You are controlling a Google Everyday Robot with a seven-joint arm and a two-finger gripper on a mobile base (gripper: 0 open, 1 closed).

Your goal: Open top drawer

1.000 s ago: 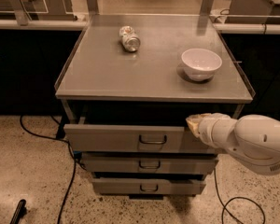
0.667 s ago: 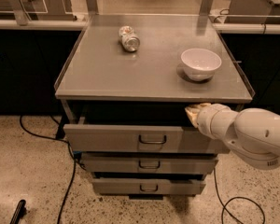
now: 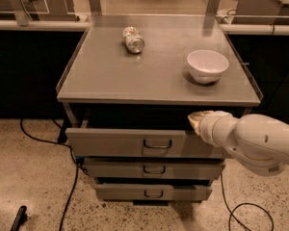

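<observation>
- Grey metal made up the top drawer (image 3: 115, 142), the widest of three stacked under the counter (image 3: 111, 81). In the single camera view it stood partly pulled out, its flat front forward of the counter's edge with a dark gap above it.
- Its small dark loop handle (image 3: 157, 145) sat at the centre of the front, and nothing was on it.
- The hand (image 3: 198, 120), at the end of a thick white arm (image 3: 260, 146) coming in from the right, was at the drawer's upper right corner, just under the counter's edge. It was pressed together; whether it touched the drawer could not be told.
- Judged from this, the opening step looked well under way, since the drawer was out but not fully.
- The next move would call either for a further straight pull along the slides or for backing the hand out from under the counter without pushing the front shut.
- Below, the middle drawer (image 3: 183, 170) and the bottom drawer (image 3: 183, 193) were narrower and sat further back, each with a similar handle.
- On the counter a crushed can (image 3: 133, 39) lay on its side toward the back, and a white bowl (image 3: 207, 65) stood upright to the right, well apart from it.
- No brand, label or writing could be read; the can's print was too unclear.
</observation>
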